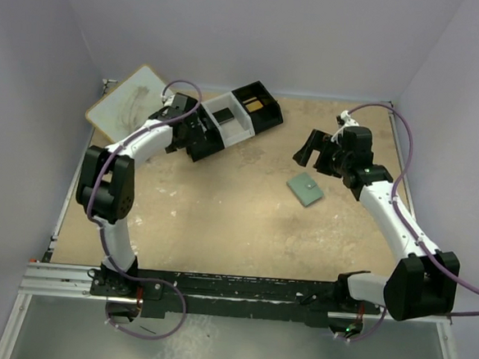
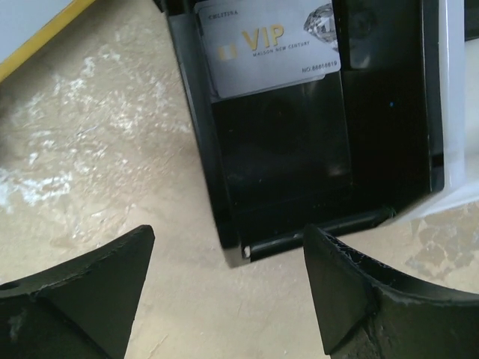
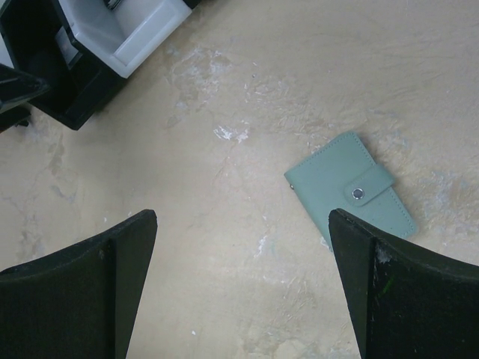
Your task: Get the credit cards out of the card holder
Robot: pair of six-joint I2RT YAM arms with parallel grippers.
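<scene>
Card holder (image 3: 352, 191) lies shut, clasp snapped, flat on table (image 3: 337, 75), 3 o'clock of right tool (image 3: 243, 221), which is spread and empty. Likely light, thin, soft; best pinched at clasp-side edge. Left tool (image 2: 228, 235) spread over tray (image 2: 202, 149), grey credit card (image 2: 269, 45) at 12 o'clock.

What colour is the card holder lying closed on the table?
The card holder is pale grey-green, with a small silver snap on its tab; clearest in the right wrist view.

Closed card holder (image 1: 305, 189) flat on counter (image 1: 220, 219), right of centre. Just behind it, right gripper (image 1: 310, 149), jaws apart, nothing held. Near back edge, three-compartment tray (image 1: 245, 127), with left gripper (image 1: 193, 138) at its left end. In its right compartment, orange-gold card (image 1: 254, 106).
</scene>
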